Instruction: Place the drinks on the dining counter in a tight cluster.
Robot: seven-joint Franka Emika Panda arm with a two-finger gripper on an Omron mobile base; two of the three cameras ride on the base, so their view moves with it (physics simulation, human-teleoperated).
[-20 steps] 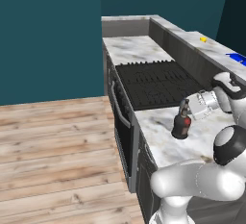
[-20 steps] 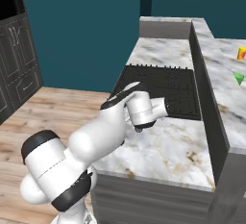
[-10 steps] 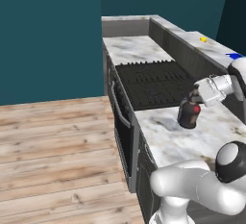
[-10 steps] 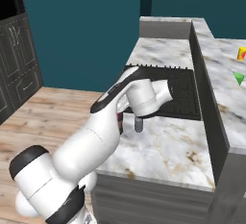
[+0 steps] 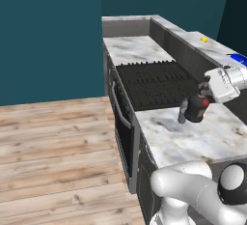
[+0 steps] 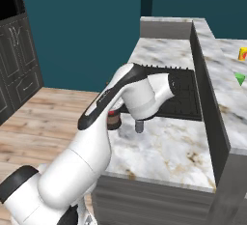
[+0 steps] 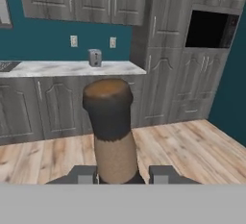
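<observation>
The broad white-grey veined marble dining counter (image 5: 212,48), with its raised grey ledge, runs along the right edge of the left base view, from the upper middle toward the right border. In the right base view it fills the right side (image 6: 226,93) behind a dark grey wall. Below it lies the lower marble worktop (image 5: 188,139), at the centre right of the left base view, with the black ridged stove top (image 5: 154,81) set into it just above centre. A wooden plank floor (image 5: 58,151) covers the lower left of that view.

The white robot arm (image 6: 96,142) sweeps from the lower left of the right base view up to the middle. Its two-finger gripper (image 5: 205,104) reaches in from the right edge of the left base view.

The squat dark brown round bottle with a red label (image 5: 195,109) sits at the centre right of the left base view, over the lower worktop near the front edge of the stove. The gripper is clenched around its thin neck; in the hand view the brown neck and dark cap (image 7: 111,127) rise from between the two dark fingertips (image 7: 163,174) at the bottom centre. Whether the bottle's base touches the marble, I cannot tell.

A small grey-clear bottle (image 5: 183,111) stands just left of the brown one, on the worktop; in the right base view it shows below the arm's wrist (image 6: 139,125).

Small yellow (image 5: 204,39) and blue (image 5: 237,59) items lie on the dining counter at the upper right of the left base view.
</observation>
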